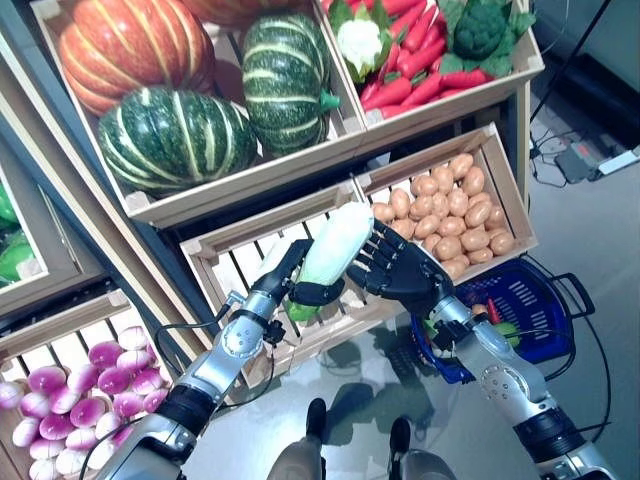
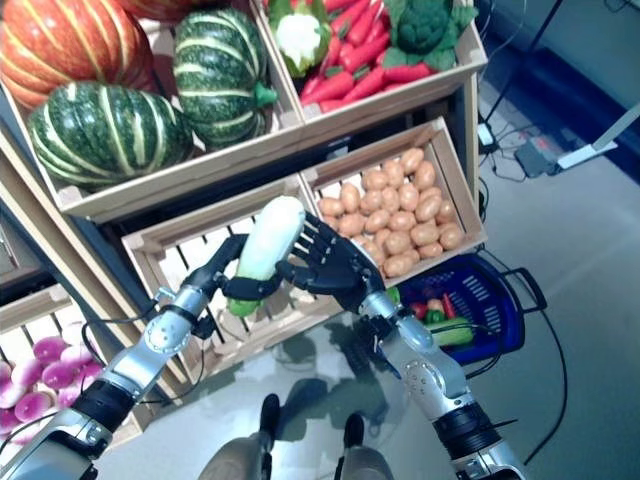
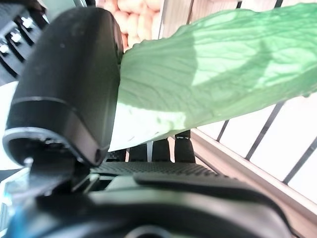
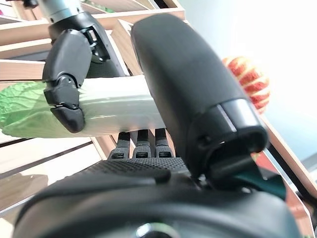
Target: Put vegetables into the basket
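Cabbage (image 1: 335, 250), long, pale w/ green end, sits mid-frame, held up in front of the empty slatted crate (image 1: 240, 262). Left hand (image 1: 300, 280) has thumb + fingers curled round its lower green part. Right hand (image 1: 400, 265) touches the white upper part, fingers fairly straight, thumb alongside. Blue basket (image 1: 545, 300) lower right on the floor, a few veg inside. Potato crate (image 1: 450, 215) just right of the hands.

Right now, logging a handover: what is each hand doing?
Left hand: closed around the cabbage near its green end.
Right hand: fingers straight, open against the cabbage's white end.
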